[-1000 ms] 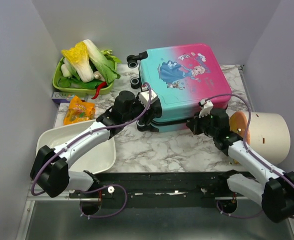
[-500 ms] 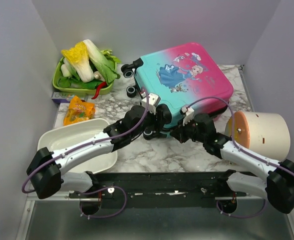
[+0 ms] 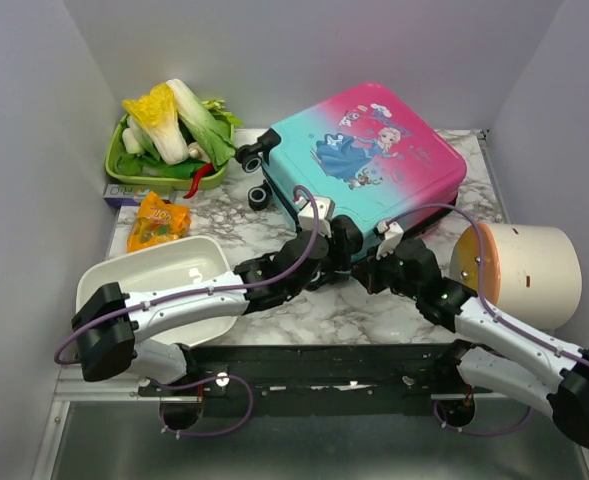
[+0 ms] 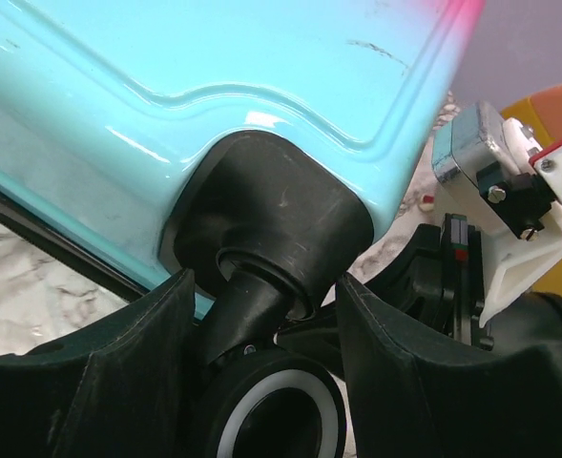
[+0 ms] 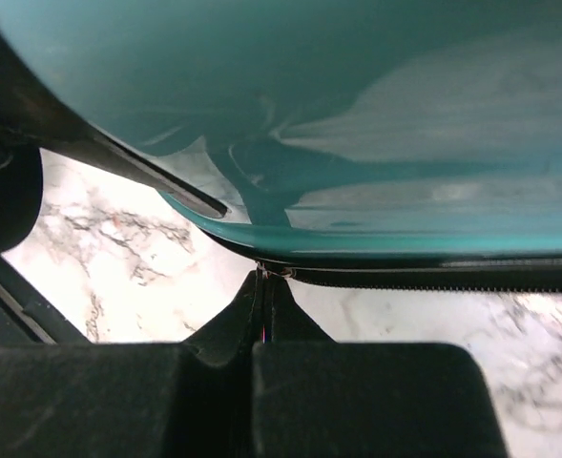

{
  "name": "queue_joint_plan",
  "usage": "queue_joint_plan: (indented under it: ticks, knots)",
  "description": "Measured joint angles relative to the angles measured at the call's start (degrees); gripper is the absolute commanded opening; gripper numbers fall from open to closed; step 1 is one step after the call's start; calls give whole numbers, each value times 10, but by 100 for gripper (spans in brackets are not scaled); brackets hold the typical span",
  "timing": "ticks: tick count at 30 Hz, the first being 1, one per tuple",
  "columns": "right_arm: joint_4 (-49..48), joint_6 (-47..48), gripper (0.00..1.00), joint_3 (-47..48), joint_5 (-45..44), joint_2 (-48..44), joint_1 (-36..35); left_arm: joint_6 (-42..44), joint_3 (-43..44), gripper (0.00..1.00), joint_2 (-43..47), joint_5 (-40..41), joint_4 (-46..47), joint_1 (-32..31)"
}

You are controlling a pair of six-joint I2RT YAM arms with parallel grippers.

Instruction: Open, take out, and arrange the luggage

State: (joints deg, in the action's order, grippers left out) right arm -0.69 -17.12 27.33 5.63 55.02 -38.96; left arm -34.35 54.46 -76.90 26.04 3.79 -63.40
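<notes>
The luggage (image 3: 374, 150), a pink-to-teal hard-shell suitcase with a princess print, lies flat and closed at the back centre. My left gripper (image 3: 342, 240) is at its near-left corner. In the left wrist view (image 4: 261, 286) its fingers (image 4: 118, 372) are shut on the stem of a black caster wheel (image 4: 271, 410) under the teal shell (image 4: 214, 76). My right gripper (image 3: 374, 268) is just right of it at the near edge. In the right wrist view (image 5: 264, 277) it is shut on the small zipper pull at the black zipper line (image 5: 452, 274).
A white basin (image 3: 154, 285) stands at the near left under my left arm. A cream cylindrical container (image 3: 529, 270) lies on its side at the right. A green tray (image 3: 114, 160) of vegetables and an orange packet (image 3: 157, 222) are at the back left.
The luggage has turned a little, and its wheel end has swung. My left gripper moved right and toward the near edge, with the corner wheel in its grip. My right gripper moved left along the near edge.
</notes>
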Motion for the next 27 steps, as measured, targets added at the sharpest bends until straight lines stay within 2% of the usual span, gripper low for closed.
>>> queue_joint_plan:
  ticks: [3, 6, 7, 10, 14, 20, 23, 27]
  knots:
    - [42, -12, 1, -3, -54, -35, -1, -35, 15, 0, -23, 24, 9, -19]
    - [70, -15, 1, -3, -69, -55, 20, -56, 40, 59, -49, 29, 11, -26]
    - [75, -14, 1, -3, -68, -59, 34, -60, 54, 98, -62, 29, 8, -26]
    - [76, -12, 1, -6, -62, -65, 75, -63, 92, 99, -94, 24, -4, -28]
    - [65, -7, 1, -10, -54, -66, 122, -13, 101, 99, -77, 17, -28, -51]
    - [55, 9, 1, -10, -43, -61, 186, 140, 47, 99, 80, -1, -39, -49]
    - [49, 16, 1, -10, -37, -57, 206, 202, 47, 99, 153, -33, -46, 17]
    - [46, 22, 1, -10, -22, -55, 218, 269, 43, 99, 199, -105, -54, 201]
